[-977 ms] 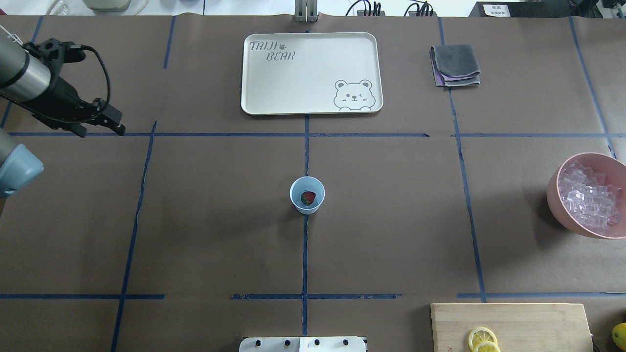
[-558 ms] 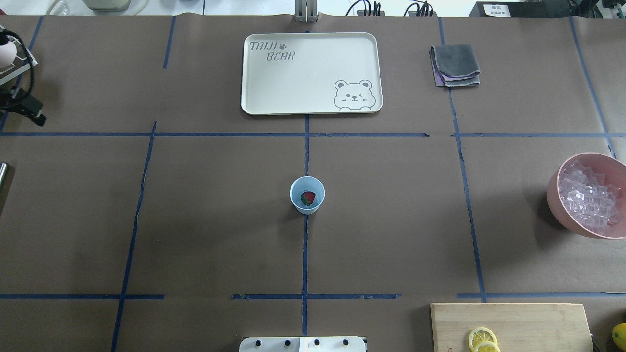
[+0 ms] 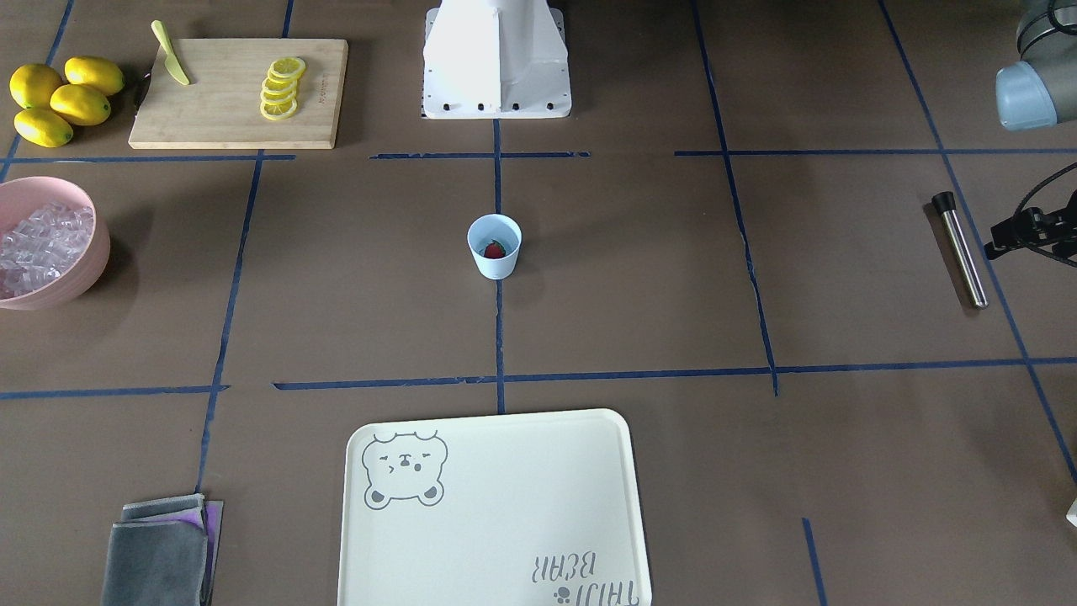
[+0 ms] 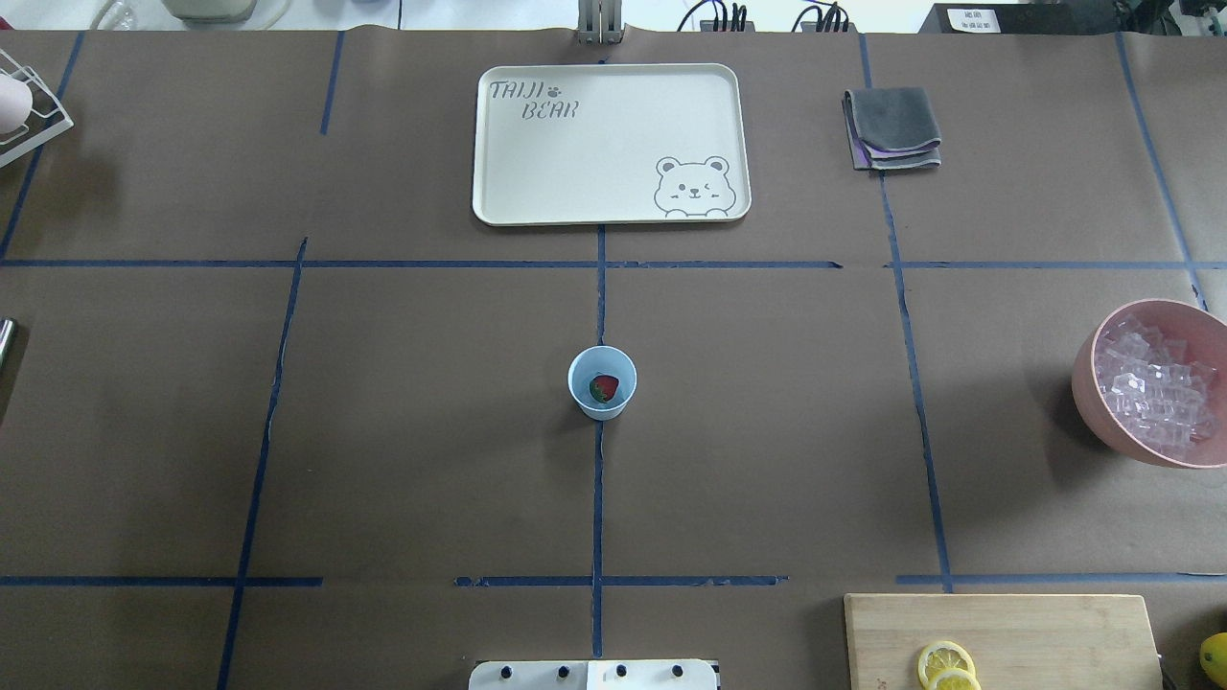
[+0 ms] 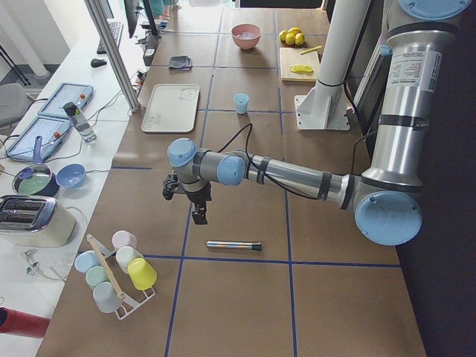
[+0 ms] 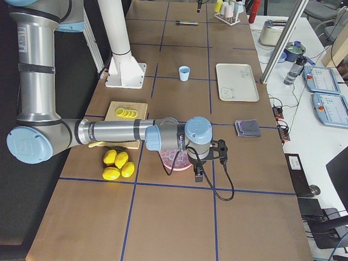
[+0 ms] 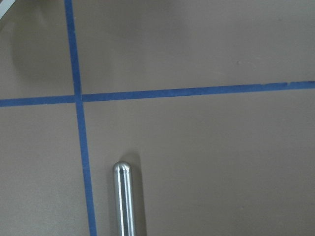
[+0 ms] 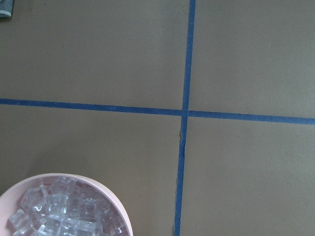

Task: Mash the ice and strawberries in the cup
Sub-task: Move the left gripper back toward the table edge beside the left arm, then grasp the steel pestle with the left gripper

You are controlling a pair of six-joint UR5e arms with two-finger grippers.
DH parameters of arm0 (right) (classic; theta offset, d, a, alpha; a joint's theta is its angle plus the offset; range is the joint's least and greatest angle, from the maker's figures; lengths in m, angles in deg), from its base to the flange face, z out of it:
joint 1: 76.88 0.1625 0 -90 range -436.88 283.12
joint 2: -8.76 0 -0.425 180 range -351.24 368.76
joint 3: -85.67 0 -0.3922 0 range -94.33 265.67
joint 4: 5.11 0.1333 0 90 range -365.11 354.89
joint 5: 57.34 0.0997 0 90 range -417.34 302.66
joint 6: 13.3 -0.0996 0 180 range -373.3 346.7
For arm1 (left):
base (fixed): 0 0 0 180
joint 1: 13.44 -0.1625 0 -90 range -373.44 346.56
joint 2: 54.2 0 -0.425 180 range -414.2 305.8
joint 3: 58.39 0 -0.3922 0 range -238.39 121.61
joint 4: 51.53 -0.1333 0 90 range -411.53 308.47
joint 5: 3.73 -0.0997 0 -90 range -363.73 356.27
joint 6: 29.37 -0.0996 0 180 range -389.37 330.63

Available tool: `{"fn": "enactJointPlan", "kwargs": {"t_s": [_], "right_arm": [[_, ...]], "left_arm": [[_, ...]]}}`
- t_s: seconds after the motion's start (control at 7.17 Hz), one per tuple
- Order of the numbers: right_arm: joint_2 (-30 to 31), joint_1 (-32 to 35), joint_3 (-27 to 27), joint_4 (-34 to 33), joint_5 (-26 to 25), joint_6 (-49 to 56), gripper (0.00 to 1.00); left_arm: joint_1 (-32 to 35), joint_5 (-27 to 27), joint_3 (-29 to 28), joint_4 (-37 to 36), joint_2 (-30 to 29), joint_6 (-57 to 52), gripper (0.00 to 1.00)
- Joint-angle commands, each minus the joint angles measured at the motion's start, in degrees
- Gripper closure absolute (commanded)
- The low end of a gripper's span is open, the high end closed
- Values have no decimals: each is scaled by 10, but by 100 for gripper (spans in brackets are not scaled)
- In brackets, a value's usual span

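My left end effector hangs near the steel rod, my right end effector by the pink bowl of ice; I cannot tell either's opening. Cubes look slick, hard: I'd pinch flat faces. The soft strawberry lies in the cup, centre of the bench.

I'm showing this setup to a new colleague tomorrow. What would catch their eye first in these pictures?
Most likely the pale blue cup, standing alone at the table's centre with a red strawberry inside. Next comes the pink bowl full of ice on the robot's right. Then the big cream tray with a bear drawing, on the far side from the robot's base.
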State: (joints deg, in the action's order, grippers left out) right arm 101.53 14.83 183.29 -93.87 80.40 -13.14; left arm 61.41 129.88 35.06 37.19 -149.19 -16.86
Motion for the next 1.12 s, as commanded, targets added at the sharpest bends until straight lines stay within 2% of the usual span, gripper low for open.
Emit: {"fn": "enactJointPlan", "kwargs": {"t_s": [0.0, 0.28, 0.7, 0.98], "right_arm": [[-1, 0, 1, 0, 2, -2, 1], [-1, 0, 1, 0, 2, -2, 1], [-1, 0, -1, -1, 2, -2, 1], [-1, 0, -1, -1, 2, -2, 1]], "left_arm": [[0, 1, -81, 112, 10, 7, 0], [-1, 1, -92, 218, 47, 87, 0], [-8, -8, -94, 317, 79, 193, 0], [-47, -25, -130, 397, 81, 250, 0]]}}
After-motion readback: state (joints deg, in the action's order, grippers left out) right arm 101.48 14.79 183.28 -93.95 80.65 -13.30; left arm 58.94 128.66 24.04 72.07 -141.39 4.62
